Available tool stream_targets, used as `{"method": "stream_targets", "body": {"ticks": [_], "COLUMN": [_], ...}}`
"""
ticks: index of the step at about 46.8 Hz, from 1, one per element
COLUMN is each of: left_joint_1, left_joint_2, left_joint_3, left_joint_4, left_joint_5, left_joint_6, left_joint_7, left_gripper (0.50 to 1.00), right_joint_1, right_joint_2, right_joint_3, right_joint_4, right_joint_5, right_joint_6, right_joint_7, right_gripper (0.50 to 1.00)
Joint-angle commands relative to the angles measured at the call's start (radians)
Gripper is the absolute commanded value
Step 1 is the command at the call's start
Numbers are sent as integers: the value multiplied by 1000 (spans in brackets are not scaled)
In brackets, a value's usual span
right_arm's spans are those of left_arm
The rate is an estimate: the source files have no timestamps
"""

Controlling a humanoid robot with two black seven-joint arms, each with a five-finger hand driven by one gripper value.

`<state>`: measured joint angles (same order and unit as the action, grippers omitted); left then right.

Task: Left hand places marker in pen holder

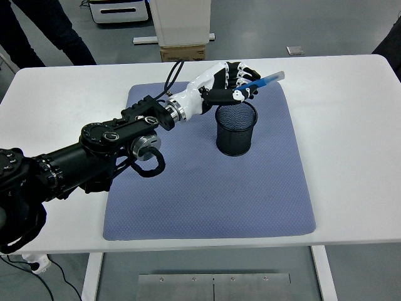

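Observation:
A black mesh pen holder (237, 128) stands upright on the blue-grey mat (207, 188), right of the mat's middle and toward its far side. My left hand (233, 84) hovers just above the holder's far rim, fingers curled around a blue marker (260, 82). The marker is tilted, its pale tip pointing up and to the right, its lower end near the holder's opening. My left arm reaches in from the left edge across the mat. The right arm does not show.
The white table (351, 125) extends around the mat on all sides. A person's dark legs (44, 31) stand beyond the table's far left corner. A cardboard box (185, 50) and a small grey object (295, 49) lie on the floor behind the table.

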<state>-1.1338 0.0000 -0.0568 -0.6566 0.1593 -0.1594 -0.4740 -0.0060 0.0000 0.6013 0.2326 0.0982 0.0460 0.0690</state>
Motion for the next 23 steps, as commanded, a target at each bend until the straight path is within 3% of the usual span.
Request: {"method": "stream_targets", "body": {"ticks": [1, 15, 16, 23], "left_joint_1": [9, 15, 15, 20], "left_joint_2": [0, 0, 0, 0], "left_joint_3": [-12, -43, -46, -60], "left_joint_4": [-3, -20, -21, -32], "left_joint_5": [0, 2, 2, 2], "left_joint_6": [4, 12, 12, 20], "left_joint_7": [0, -1, -1, -1], "left_gripper": [500, 500, 522, 806], "right_joint_1": [0, 0, 0, 0], "right_joint_2": [0, 0, 0, 0], "right_joint_3": [0, 0, 0, 0], "right_joint_4": [-1, -1, 1, 1], "right_joint_5": [0, 0, 0, 0], "right_joint_6": [0, 0, 0, 0], "right_joint_7": [0, 0, 0, 0], "right_gripper": [1000, 1000, 1000, 1000]}}
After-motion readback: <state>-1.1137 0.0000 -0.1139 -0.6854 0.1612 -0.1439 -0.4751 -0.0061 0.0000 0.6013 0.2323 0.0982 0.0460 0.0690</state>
